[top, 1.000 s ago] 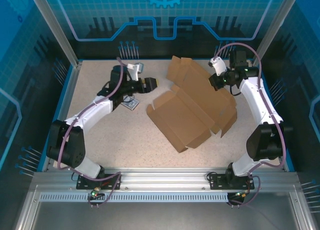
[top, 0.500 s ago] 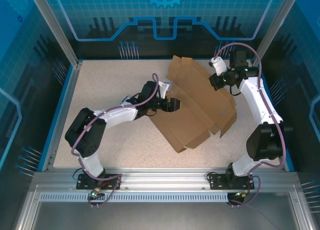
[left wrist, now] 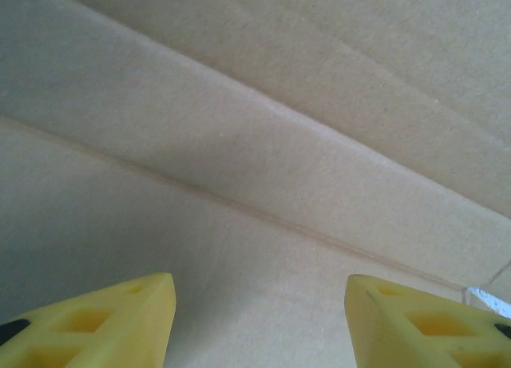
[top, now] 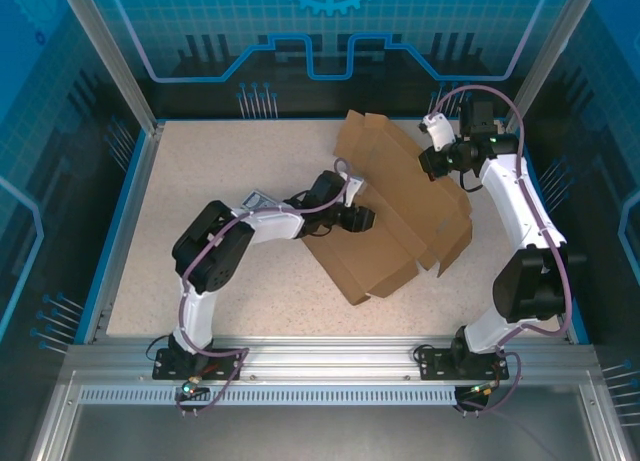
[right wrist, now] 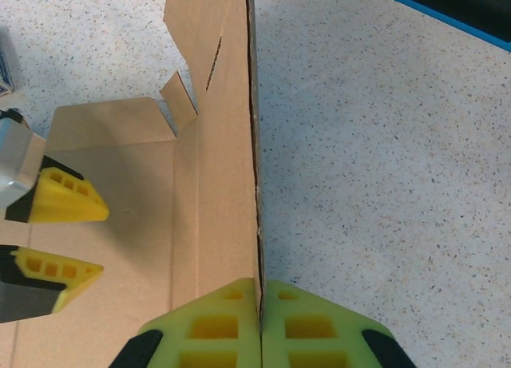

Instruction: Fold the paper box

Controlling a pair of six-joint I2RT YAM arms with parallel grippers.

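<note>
Paper box (top: 392,243): lay opened out on the right-centre of the worktop (top: 190,161), with most panels flat and one long side flap (right wrist: 227,144) stood upright at its far right.
Handling: I judged it light and fairly stiff. It would bend cleanly at the scored creases (left wrist: 263,216) and spring back if let go. The bare card looked smooth enough to slide on the speckled surface when pushed.
Where to hold: I judged the flap edges and the panels just beside a crease best. One arm should pin the base while the other turns a wall up, and I would keep clear of the thin tabs, which could crumple.
Right jaws: closed tight on the top edge of the upright flap, with the green fingertips (right wrist: 207,328) meeting across the card.
Left jaws: stood part-open and held nothing, the yellow fingertips (left wrist: 120,320) set apart close above a base panel. I could not tell whether they touched it.
Changed from a second earlier: the left arm (top: 290,221) had swung from the left of the worktop across onto the box. The box and the right arm had not visibly moved.
</note>
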